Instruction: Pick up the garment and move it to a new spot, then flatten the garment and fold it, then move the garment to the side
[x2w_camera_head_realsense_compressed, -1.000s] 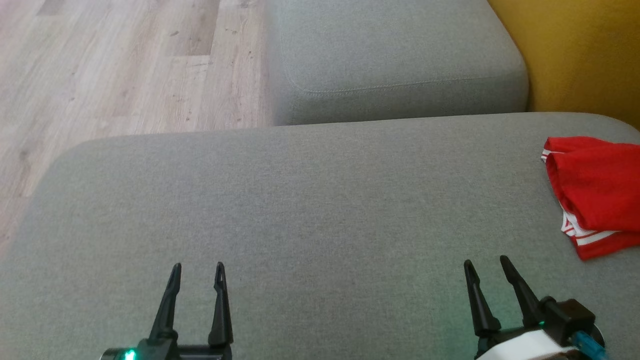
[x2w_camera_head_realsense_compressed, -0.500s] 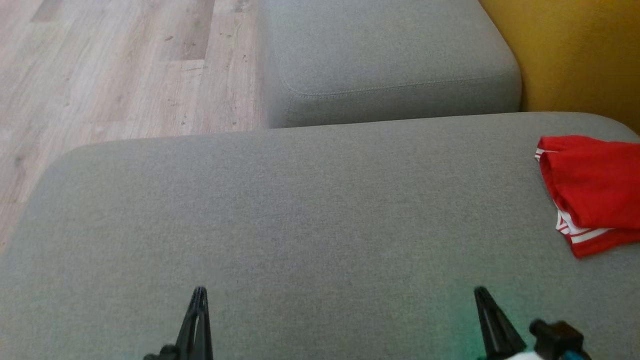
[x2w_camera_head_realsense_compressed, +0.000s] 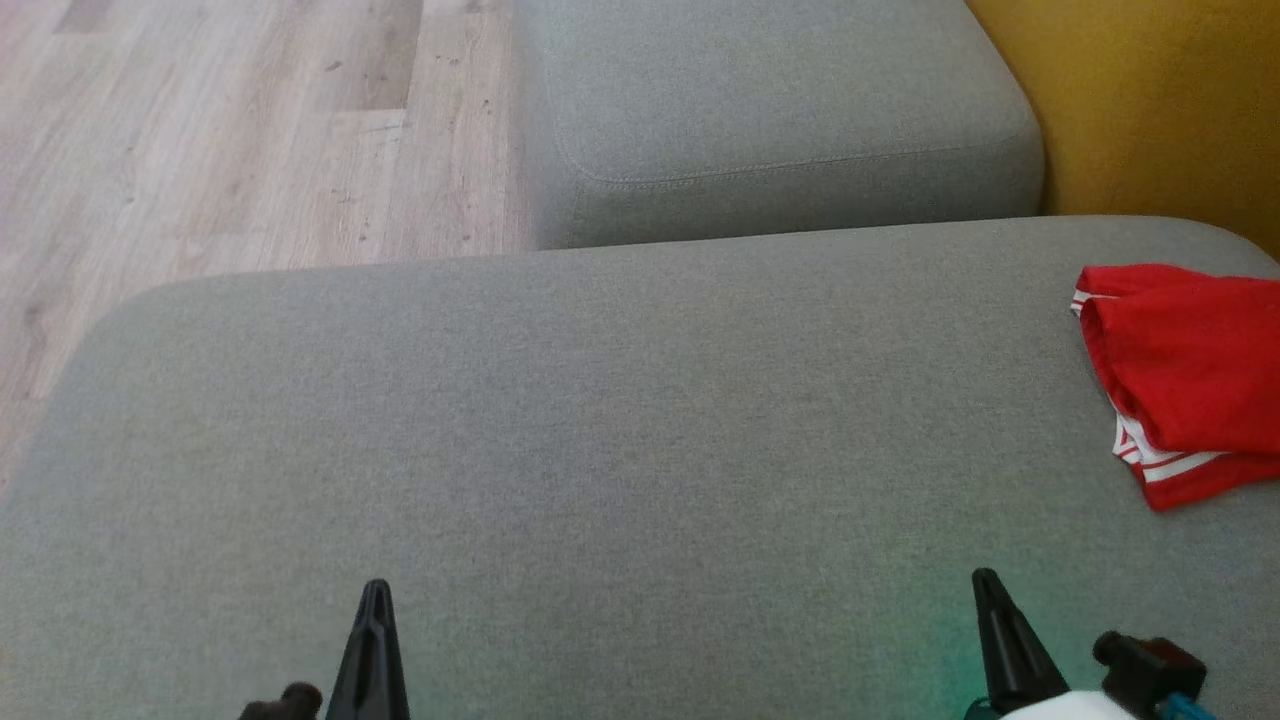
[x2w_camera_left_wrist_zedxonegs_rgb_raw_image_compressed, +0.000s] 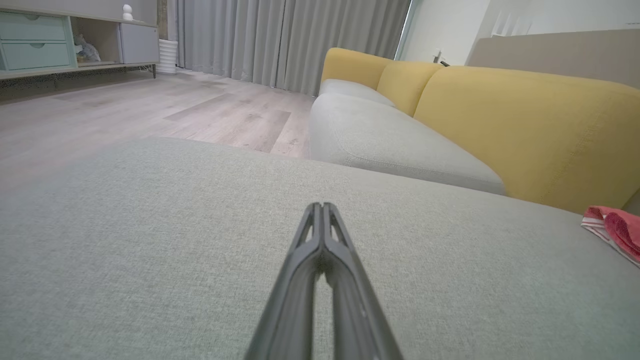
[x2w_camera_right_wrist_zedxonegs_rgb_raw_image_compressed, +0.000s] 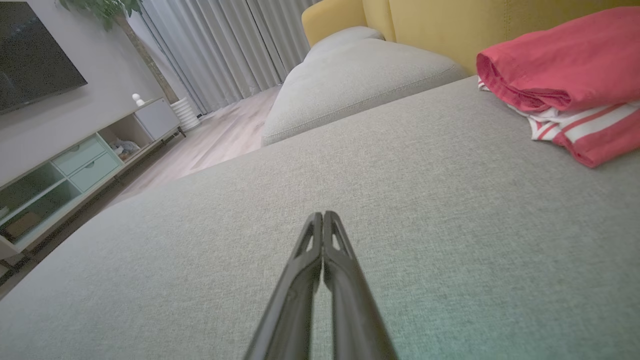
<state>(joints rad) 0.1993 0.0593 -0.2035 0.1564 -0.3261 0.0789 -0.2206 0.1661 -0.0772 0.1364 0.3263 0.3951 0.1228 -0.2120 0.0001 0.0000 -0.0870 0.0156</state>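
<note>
My left gripper (x2w_camera_head_realsense_compressed: 375, 592) and right gripper (x2w_camera_head_realsense_compressed: 986, 582) sit closed, empty. The red garment (x2w_camera_head_realsense_compressed: 1190, 360) lies folded aside, so I judge the task finished and need only retract.

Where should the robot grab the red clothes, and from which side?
Probably the striped edge of the red garment. It pokes out fairly flat toward the robot, under the thick rolled-over fold, so fingers could likely pinch it. The right gripper is shut but nearest. It could open and come in from the garment's near left.

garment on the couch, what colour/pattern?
Folded red cloth garment with white stripes along its edges, lying on the grey cushion. Clearest in the right wrist view.
</note>
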